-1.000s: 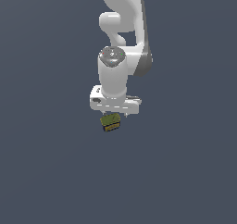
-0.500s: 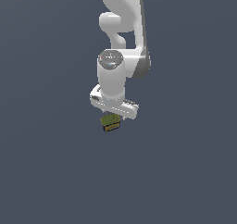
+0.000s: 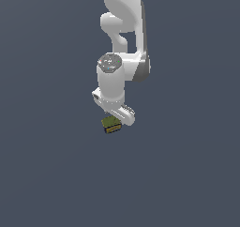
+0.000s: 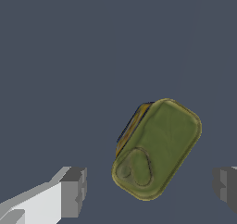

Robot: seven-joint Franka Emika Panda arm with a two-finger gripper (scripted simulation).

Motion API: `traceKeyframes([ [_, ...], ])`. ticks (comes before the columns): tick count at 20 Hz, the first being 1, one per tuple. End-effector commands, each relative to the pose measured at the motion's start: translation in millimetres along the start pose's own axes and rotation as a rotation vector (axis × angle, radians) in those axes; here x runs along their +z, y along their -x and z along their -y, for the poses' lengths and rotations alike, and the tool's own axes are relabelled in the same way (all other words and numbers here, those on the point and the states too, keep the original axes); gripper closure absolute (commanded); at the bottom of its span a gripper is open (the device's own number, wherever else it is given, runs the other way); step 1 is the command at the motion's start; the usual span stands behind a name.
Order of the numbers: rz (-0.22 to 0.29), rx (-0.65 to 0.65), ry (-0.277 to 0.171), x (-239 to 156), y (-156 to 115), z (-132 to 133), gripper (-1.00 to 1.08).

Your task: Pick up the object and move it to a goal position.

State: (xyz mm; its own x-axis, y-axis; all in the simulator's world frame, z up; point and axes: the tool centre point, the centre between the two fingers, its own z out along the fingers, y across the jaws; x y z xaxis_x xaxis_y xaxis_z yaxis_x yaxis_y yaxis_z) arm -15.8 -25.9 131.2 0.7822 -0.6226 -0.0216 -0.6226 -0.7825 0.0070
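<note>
Since a second ago my white gripper (image 4: 149, 183) has swivelled about its axis, its bar now slanting down toward the exterior view's right. My fingers (image 4: 73, 190) stand wide apart, untouching, either side of the small olive-green block with a brownish-yellow band (image 3: 111, 124), which lies just below me.

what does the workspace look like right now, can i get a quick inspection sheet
surface: plain dark grey floor, no marks
job's things: block, olive-green top, brownish-yellow band on one side, lies skewed between the fingers in the wrist view, touching neither
clutter: nothing seen
grippers: gripper open, directly over the block; fingers wide apart, one on each side of it
cables: nothing seen
surroundings: only the white arm against flat grey; no goal marker seen
</note>
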Motion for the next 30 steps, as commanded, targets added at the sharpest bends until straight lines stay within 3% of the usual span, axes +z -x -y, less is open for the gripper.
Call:
traceKeyframes([
  [1, -0.002, 0.074, -0.002, 3.1, -0.2, -2.0, -0.92],
  [16, -0.015, 0.467, -0.01, 18.7, -1.8, -13.9, -0.92],
  [30, -0.019, 0.569, -0.013, 22.9, -2.3, -17.3, -0.92],
])
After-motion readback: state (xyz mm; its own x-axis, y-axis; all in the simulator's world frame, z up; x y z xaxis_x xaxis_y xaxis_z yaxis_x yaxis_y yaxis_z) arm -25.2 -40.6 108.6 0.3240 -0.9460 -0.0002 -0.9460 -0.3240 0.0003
